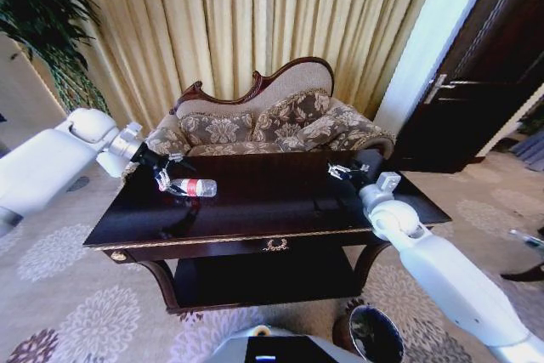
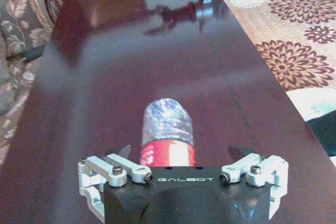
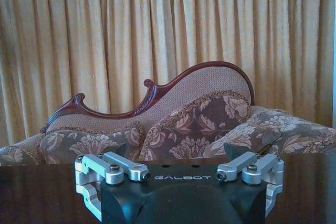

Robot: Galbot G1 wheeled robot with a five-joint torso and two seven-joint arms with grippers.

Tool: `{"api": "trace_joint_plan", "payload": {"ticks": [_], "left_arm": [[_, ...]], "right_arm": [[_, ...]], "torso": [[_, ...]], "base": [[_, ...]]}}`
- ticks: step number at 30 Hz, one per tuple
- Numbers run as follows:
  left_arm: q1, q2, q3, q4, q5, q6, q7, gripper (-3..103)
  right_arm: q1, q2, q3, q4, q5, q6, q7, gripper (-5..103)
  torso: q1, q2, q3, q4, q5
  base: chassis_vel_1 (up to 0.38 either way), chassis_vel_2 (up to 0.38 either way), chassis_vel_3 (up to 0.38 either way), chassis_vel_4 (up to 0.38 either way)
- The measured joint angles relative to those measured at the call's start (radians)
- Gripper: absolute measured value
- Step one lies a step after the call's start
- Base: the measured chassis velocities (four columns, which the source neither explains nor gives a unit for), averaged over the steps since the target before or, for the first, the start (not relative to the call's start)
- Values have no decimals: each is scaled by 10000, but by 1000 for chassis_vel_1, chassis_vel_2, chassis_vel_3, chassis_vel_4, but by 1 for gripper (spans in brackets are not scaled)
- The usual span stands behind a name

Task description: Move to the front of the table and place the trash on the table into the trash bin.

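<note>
On the dark glossy table (image 1: 255,210) lies the trash, a clear plastic bottle (image 1: 194,186) with a red label, on its side near the left end. My left gripper (image 1: 161,172) is at the bottle's cap end. In the left wrist view the left gripper (image 2: 181,155) is open, its fingers (image 2: 122,153) on either side of the bottle (image 2: 167,129) without touching it. My right gripper (image 1: 344,170) hovers open over the table's far right part, holding nothing; it (image 3: 181,153) faces the sofa. The trash bin (image 1: 354,326), with a metallic rim and black inside, stands on the floor below the table's front right.
A floral sofa (image 1: 272,121) stands right behind the table, with gold curtains (image 1: 255,14) beyond. A dark door (image 1: 484,82) is at the right and a plant (image 1: 42,14) at the upper left. Patterned carpet (image 1: 68,252) surrounds the table. My base (image 1: 272,348) is at its front.
</note>
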State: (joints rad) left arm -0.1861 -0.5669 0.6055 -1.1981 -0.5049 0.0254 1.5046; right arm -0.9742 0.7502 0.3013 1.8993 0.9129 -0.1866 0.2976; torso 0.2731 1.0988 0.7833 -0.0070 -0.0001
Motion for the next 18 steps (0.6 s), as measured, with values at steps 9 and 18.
{"api": "trace_joint_plan", "payload": {"ticks": [9,18], "left_arm": [[113,33,-108,115,192,-36,-13,100],[453,69,-357,128,302,44,55,100]], "right_arm": [[-28,5,25,-36,-99,54,-29,100],[-97,3,53,-67,-93,88,7,100]], "torso": [[0,0,-1,-1,2],[0,0,0,0,0]], "base": [[0,0,0,0],[0,0,0,0]]}}
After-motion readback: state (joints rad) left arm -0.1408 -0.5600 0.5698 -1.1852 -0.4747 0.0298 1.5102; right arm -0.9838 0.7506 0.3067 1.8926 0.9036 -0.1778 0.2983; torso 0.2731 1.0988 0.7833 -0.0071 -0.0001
